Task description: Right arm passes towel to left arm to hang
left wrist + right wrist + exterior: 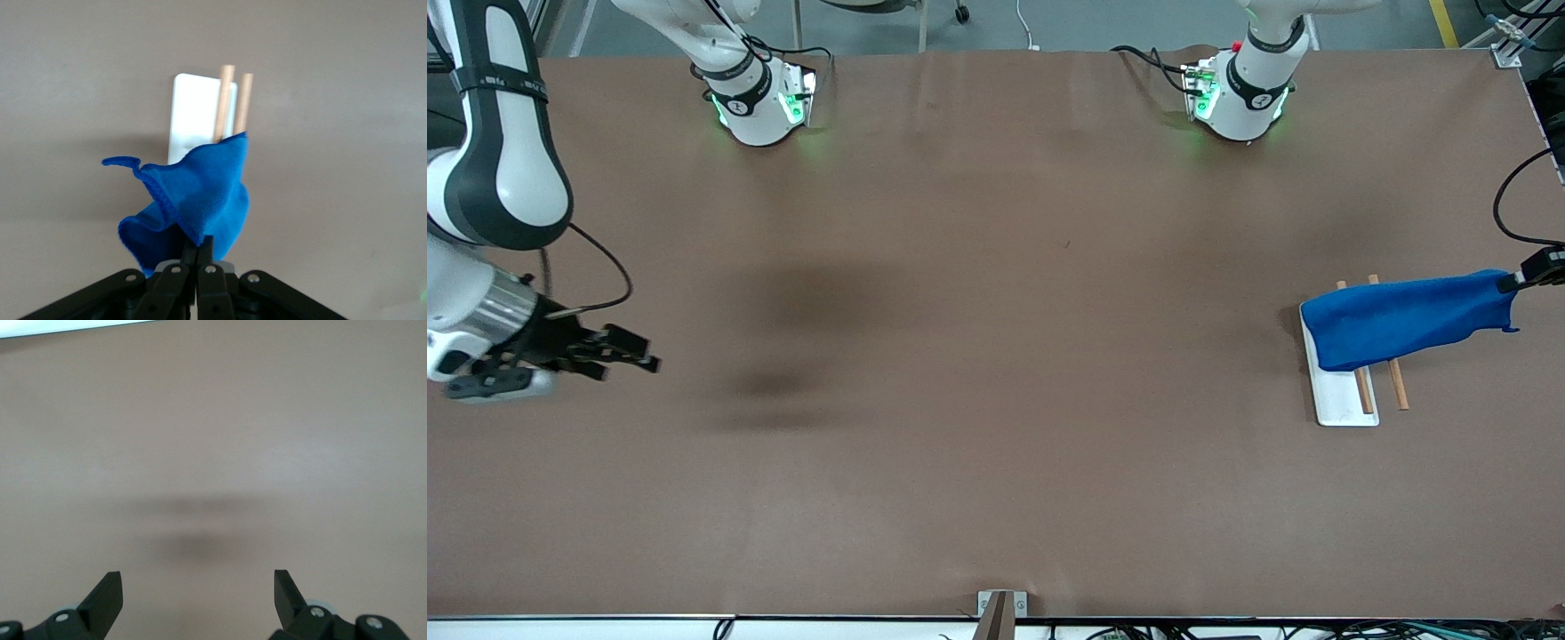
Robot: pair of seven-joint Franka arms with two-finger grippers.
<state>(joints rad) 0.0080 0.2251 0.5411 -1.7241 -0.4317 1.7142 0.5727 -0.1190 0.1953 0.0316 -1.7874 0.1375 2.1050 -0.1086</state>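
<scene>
left hand [197, 257] clamped on bright blue microfibre towel [1405, 318] draped over wooden-rod rack [1347, 391] at brown bench [996, 356] edge | right hand [636, 354] fingers apart, moving over bare bench

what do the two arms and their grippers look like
Both arms are white with black joint bands; the right arm has a silver wrist ring and a thin black cable. Bases glow green. The right gripper and left gripper are black with two fingers.
</scene>
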